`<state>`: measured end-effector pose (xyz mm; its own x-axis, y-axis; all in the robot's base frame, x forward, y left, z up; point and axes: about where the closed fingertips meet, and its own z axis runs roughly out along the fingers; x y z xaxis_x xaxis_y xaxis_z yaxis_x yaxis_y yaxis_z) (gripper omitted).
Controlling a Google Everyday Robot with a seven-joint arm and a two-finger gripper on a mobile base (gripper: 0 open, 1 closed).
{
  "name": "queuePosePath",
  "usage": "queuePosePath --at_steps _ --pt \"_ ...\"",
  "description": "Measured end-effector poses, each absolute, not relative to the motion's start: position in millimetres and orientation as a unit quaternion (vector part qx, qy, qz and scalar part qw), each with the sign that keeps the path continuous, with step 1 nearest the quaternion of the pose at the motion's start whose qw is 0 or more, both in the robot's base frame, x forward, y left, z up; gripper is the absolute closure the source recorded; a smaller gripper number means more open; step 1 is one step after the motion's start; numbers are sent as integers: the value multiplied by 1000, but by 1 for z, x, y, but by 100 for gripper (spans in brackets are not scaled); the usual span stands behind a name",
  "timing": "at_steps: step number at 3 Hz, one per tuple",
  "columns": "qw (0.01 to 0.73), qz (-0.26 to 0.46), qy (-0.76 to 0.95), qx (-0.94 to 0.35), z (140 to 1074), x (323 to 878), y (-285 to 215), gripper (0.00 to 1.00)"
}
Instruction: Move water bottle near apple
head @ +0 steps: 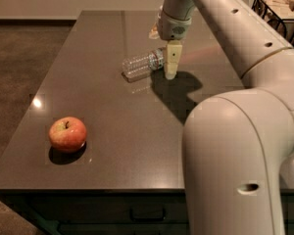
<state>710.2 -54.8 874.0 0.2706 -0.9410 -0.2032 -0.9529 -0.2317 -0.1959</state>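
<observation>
Light is dim and warm over the dark, glossy table (112, 106). Toward its far side the water bottle (142, 65) lies on its side. It is clear and ribbed, with the label band and cap end pointing right and the base pointing left, a little toward the near edge.

The tool (170, 73) hangs straight down from the wrist of the pale arm (225, 18), right at the bottle's cap end. Its tip is low, close to the table surface and just beside the bottle's neck. I cannot tell whether it actually touches the bottle, but the tool is apart and not clamped on anything. A dark shadow (179, 89) spreads on the table to the right of the tool and toward the near edge.

The apple (67, 134) sits upright near the front left corner of the table, stem up, red with yellowish patches — well apart from the water bottle, with bare table between them.

The arm's large lower segments fill the right foreground and hide that part of the table. Beyond the far right corner stands a dark wire basket (277, 6). Brown carpet (24, 67) lies to the left of the table, and a drawer handle (147, 214) shows under the front edge.
</observation>
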Motion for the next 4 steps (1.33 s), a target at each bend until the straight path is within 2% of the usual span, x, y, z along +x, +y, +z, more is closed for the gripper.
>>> queuePosePath --at_steps 1,2,4 --pt "126 14 593 -795 863 718 -45 0" --pt "112 16 588 -801 854 720 -42 18" --pt "119 6 575 -810 864 713 -36 65"
